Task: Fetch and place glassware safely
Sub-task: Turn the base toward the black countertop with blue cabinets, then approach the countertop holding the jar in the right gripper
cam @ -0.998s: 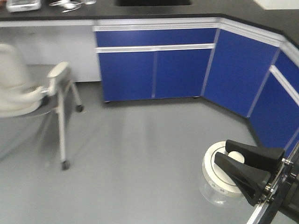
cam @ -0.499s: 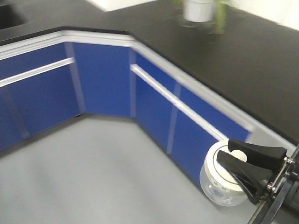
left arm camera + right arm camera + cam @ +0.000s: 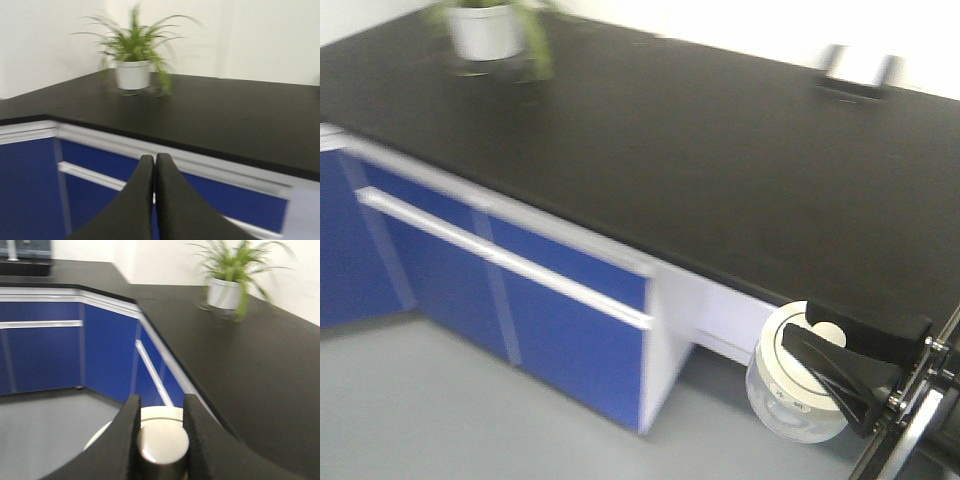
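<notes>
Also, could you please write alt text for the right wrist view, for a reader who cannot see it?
The right claw grips the round knob of a white jar lid between two black fingers. Beyond runs a black countertop with a potted plant, above blue cabinets.

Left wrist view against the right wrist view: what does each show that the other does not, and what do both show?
Only the left wrist view: the left gripper, jaws closed together with nothing between them. Only the right wrist view: the right gripper clamped on the knob of the white jar lid. Both: the potted plant in a white pot, the black countertop and the blue cabinets.
</notes>
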### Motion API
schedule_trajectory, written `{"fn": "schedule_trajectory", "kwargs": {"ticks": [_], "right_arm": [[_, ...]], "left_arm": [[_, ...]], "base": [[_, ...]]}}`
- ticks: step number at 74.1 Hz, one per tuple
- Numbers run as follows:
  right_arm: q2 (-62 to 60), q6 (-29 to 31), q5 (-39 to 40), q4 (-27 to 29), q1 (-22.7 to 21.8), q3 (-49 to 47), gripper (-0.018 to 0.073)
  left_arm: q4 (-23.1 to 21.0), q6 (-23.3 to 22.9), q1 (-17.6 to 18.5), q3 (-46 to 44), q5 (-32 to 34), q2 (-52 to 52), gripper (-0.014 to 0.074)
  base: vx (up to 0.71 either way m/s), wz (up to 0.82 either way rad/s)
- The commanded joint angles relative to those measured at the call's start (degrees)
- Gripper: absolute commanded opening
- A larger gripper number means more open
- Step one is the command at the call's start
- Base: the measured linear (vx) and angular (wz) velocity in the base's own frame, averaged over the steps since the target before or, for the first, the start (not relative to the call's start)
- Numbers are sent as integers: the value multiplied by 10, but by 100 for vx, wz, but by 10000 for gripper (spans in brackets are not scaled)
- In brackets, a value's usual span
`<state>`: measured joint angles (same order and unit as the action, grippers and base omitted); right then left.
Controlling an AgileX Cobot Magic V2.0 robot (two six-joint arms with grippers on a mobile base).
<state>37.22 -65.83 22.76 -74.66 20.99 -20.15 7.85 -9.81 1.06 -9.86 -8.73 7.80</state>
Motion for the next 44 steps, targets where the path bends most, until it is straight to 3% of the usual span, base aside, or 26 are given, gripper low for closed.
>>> {"fn": "schedule_trajectory", "kwargs": {"ticks": [1,27,44], "right_arm": [[-1,4,19,20,-1,-20,-1],[-1,4,19,20,-1,-20,-1],[-1,4,20,20,-1,-20,-1]], "left_arm": [[-4,-3,5,-15,42,7,-7],[-4,-3,5,-15,42,7,-7],[-4,-3,5,-15,42,7,-7]], "base": [[6,-92],[3,-93],[1,-53]]}}
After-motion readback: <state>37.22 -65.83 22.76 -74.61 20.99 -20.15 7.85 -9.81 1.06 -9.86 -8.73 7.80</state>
